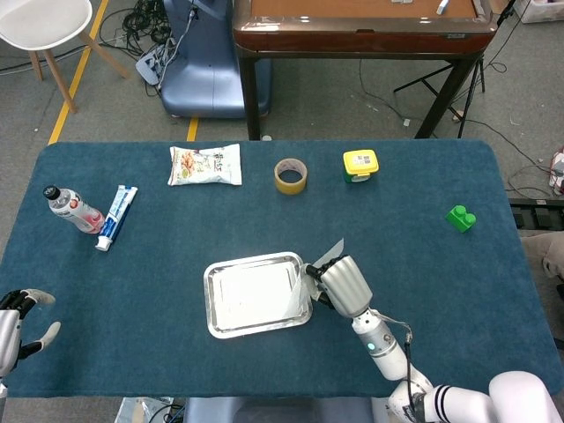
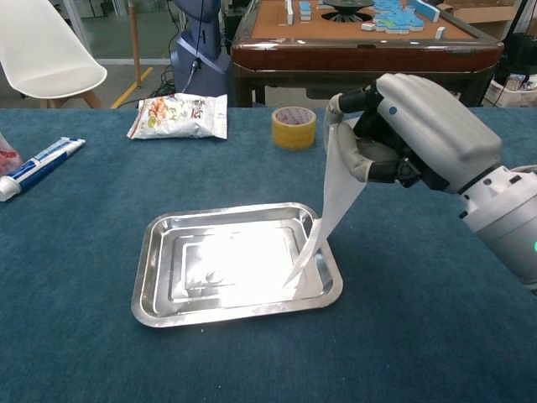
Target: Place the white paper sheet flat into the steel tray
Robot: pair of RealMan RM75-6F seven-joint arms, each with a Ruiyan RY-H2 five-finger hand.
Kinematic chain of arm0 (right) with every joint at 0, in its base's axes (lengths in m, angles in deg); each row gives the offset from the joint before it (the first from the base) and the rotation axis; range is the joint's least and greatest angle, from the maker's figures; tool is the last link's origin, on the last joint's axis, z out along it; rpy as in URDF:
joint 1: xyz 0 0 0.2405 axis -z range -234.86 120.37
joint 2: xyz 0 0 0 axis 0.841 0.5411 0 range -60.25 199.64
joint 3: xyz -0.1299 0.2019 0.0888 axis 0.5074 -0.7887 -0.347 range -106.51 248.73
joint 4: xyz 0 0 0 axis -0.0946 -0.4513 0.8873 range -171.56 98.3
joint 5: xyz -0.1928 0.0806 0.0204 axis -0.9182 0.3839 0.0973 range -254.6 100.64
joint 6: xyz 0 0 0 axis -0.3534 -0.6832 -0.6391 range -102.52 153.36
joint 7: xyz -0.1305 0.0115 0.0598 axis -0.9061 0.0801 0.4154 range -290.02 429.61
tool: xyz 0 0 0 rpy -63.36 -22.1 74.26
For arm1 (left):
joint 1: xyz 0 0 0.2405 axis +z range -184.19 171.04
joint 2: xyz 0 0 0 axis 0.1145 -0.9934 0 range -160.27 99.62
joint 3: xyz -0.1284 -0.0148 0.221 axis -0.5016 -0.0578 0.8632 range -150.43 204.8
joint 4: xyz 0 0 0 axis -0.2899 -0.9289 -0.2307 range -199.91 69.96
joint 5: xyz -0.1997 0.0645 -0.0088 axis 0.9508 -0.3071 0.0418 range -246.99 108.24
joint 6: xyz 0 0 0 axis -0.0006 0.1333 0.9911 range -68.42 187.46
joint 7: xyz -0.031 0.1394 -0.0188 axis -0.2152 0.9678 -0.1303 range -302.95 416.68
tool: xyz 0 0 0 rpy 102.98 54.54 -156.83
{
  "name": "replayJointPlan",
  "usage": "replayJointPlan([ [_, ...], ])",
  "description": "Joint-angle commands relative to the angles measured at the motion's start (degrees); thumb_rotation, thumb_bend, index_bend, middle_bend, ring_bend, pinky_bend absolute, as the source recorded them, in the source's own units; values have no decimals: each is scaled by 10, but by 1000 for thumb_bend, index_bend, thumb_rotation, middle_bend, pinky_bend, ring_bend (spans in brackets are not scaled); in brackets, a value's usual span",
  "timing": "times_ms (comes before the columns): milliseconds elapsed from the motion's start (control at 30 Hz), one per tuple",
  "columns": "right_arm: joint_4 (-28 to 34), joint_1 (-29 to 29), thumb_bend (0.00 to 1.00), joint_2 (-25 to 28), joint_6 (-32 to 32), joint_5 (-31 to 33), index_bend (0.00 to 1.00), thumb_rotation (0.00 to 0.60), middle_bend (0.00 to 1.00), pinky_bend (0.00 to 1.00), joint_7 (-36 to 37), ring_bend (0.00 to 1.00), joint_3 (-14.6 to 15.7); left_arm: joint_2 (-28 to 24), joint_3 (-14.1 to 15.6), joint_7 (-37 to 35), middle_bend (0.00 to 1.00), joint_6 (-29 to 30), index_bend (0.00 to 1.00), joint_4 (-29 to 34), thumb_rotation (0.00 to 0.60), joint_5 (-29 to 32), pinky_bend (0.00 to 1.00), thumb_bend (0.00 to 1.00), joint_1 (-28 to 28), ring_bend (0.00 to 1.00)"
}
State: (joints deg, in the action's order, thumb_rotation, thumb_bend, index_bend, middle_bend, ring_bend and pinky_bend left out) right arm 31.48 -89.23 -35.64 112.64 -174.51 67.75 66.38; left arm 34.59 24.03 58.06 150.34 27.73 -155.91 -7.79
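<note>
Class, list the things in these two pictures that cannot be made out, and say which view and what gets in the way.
- Tray floor, chest view: glare washes it out, so how much paper sheet lies flat is unclear.
- Right hand, chest view: the fingers' grip on the paper is hidden behind the hand's own back.
- Left hand, head view: cut off by the left edge.
- Snack bag print, head view: too small.

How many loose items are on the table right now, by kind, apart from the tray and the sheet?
Bottle: 1
Toothpaste tube: 1
Snack bag: 1
Tape roll: 1
Yellow container: 1
Green block: 1
Total: 6
</note>
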Motion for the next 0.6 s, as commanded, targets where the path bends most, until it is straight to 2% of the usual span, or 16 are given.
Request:
replayJointPlan([
  [33, -2, 4, 706, 4, 0, -6, 622, 600, 1000, 1000, 4, 1000, 9, 0, 0, 0, 409, 0, 428, 0, 600, 0, 459, 228, 0, 310],
  [600, -76, 0, 705, -13, 26, -67, 637, 600, 1000, 1000, 75, 1000, 44, -2, 0, -3, 409, 3, 428, 1, 600, -1, 459, 228, 2, 310],
])
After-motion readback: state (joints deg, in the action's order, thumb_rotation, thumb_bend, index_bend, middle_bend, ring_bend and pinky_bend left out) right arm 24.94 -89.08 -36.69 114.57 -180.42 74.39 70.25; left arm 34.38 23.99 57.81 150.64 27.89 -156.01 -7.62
